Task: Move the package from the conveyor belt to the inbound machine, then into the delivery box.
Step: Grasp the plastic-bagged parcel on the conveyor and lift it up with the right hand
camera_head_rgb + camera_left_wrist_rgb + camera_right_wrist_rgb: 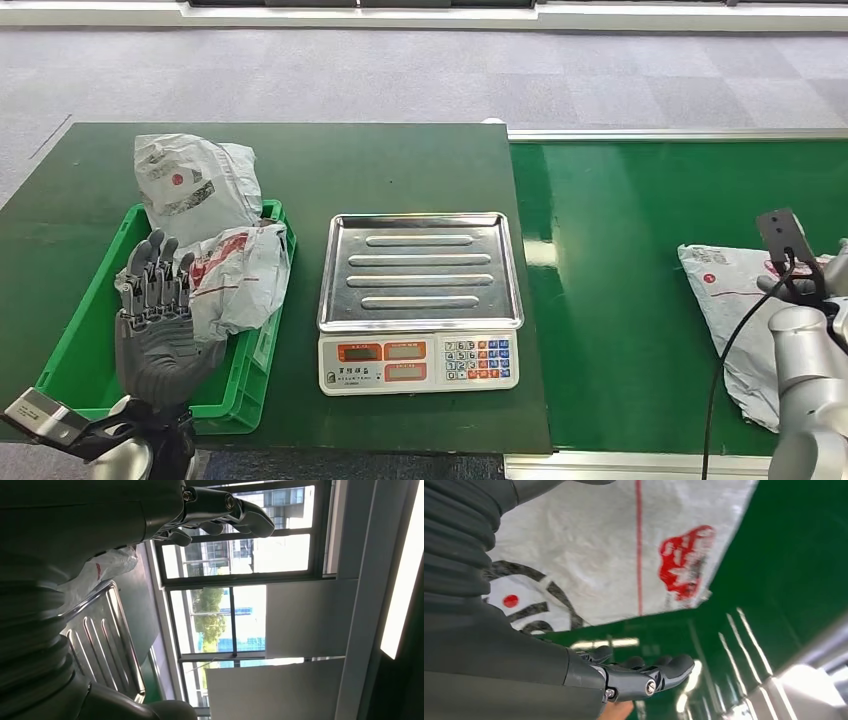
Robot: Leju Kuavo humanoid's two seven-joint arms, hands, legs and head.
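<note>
Our left hand is raised over the near end of the green box, palm up and fingers standing straight and apart, holding nothing. Just beyond and beside those fingers, two white packages already lie in the box: the nearer package almost touches the fingertips and carries red print and a thin red line, and the farther package leans over the box's far rim with a round black mark and a red dot. We cannot read the writing on either.

Further out to the side of that hand stands the scale, its ribbed steel tray bare. The front panel has orange display windows and a keypad of white, blue and red keys; the small lettering beneath is too fine to read. Box and scale both sit on the dark green table.

Our right hand hovers just over the white package on the bright green conveyor belt, fingers stretched out and loosely apart, gripping nothing. In the right wrist view, the package lies directly under the palm, showing a red blotched logo, a thin red line, and a black ring with a red dot. The characters are blurred beyond reading.
</note>
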